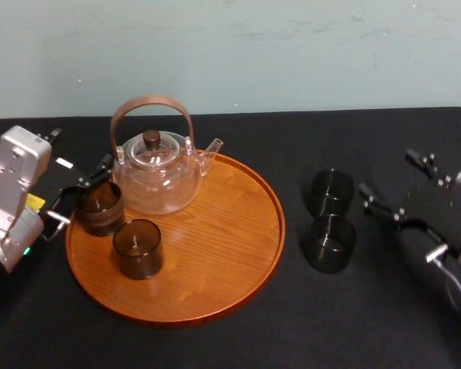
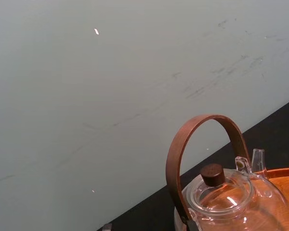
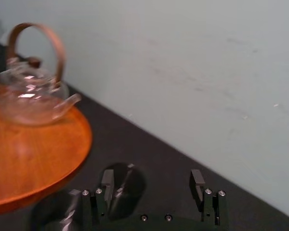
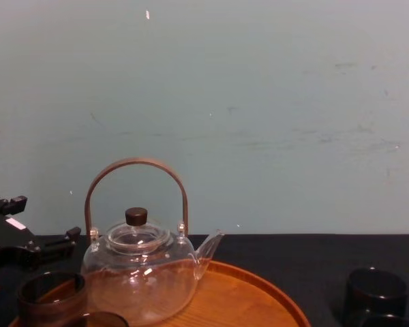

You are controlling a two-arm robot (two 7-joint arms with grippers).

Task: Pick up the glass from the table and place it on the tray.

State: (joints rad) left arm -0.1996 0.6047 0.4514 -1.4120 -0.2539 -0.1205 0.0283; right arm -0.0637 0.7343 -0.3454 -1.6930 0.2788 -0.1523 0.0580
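Left jaws stand open and empty near the glass [image 1: 100,207] on the tray [image 1: 215,257].

Pale wall [image 1: 292,54] behind a black-covered table [image 1: 353,323]
The wall is a flat, matte grey-green, marked with faint scuffs and a few small bright specks — it spans the back of the scene. The dark table meets it in one straight line, and the light falls soft and even across both.

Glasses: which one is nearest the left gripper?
The glass at the tray's left edge beside the teapot, at the left gripper; the second tray glass and two table glasses stand farther right.
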